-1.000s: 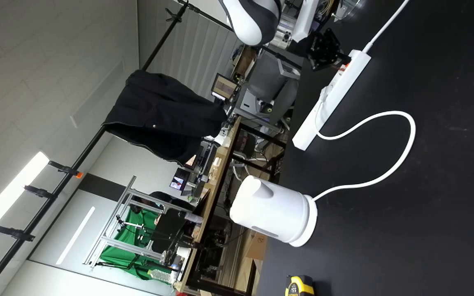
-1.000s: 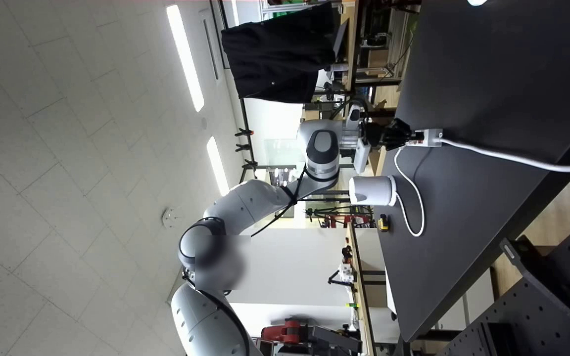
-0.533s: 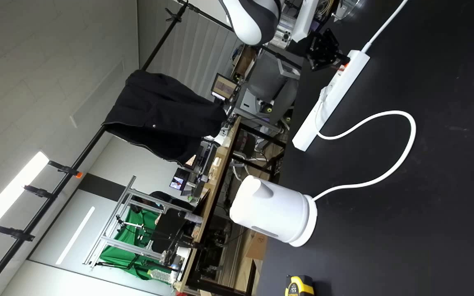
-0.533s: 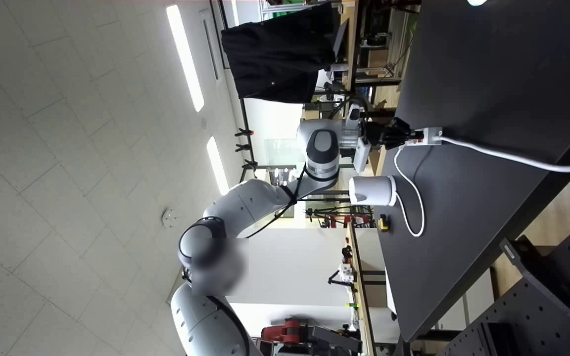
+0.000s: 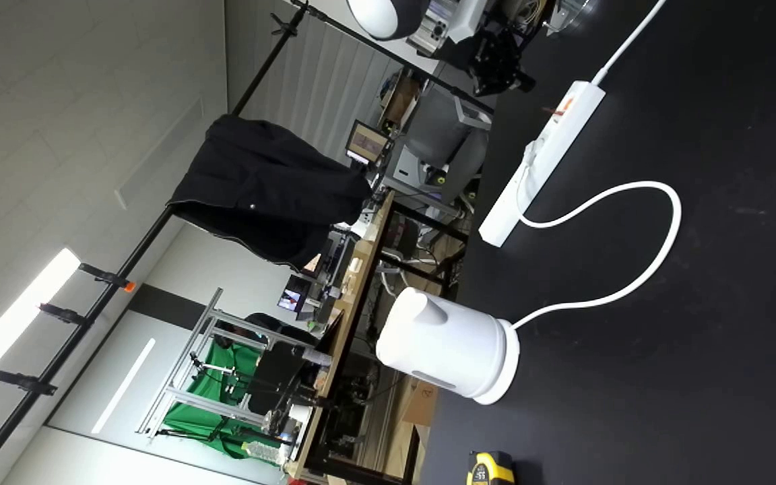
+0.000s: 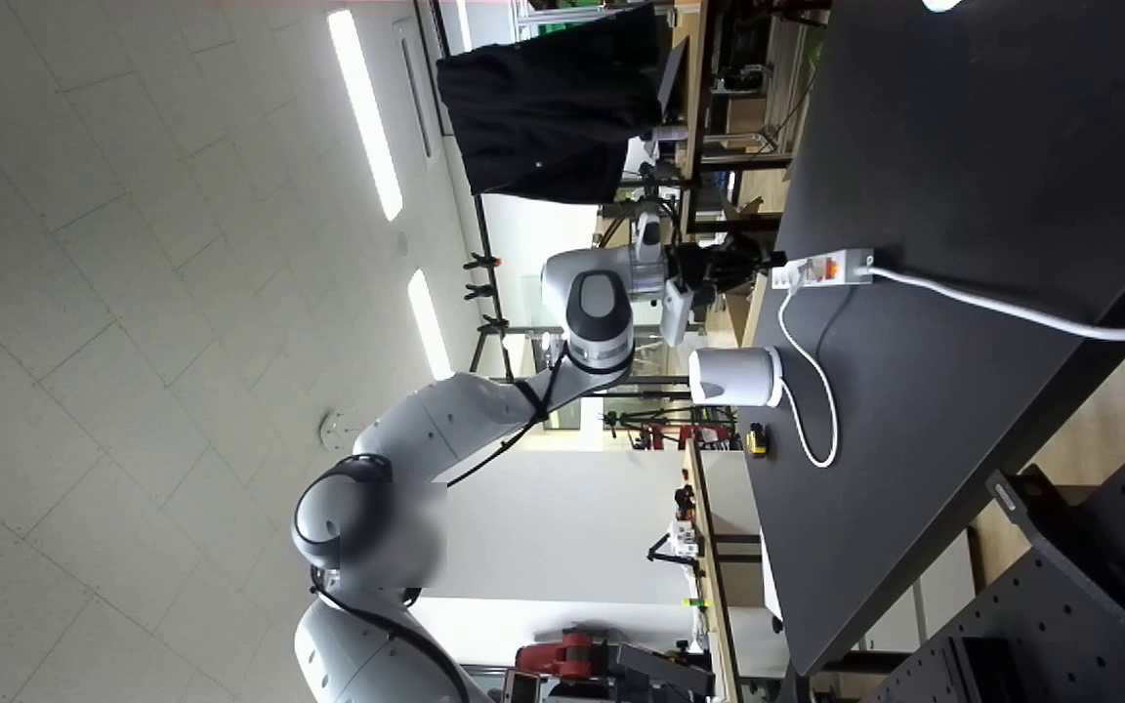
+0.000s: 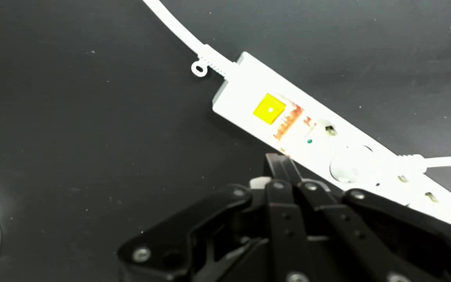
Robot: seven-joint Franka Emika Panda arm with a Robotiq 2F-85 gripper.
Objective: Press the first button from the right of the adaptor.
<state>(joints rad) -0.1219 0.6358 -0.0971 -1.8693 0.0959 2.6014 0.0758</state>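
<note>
Both fingers (image 7: 286,219) were closed, empty, clear of the adaptor (image 7: 245,88). In wrist view, its button (image 7: 269,109) lay at twelve o'clock from them.

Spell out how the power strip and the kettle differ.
The power strip is a long, narrow bar; the kettle is broad and rounded. The power strip lies flat; the kettle stands upright and rises higher. Both are white and rest on the black table.
</note>
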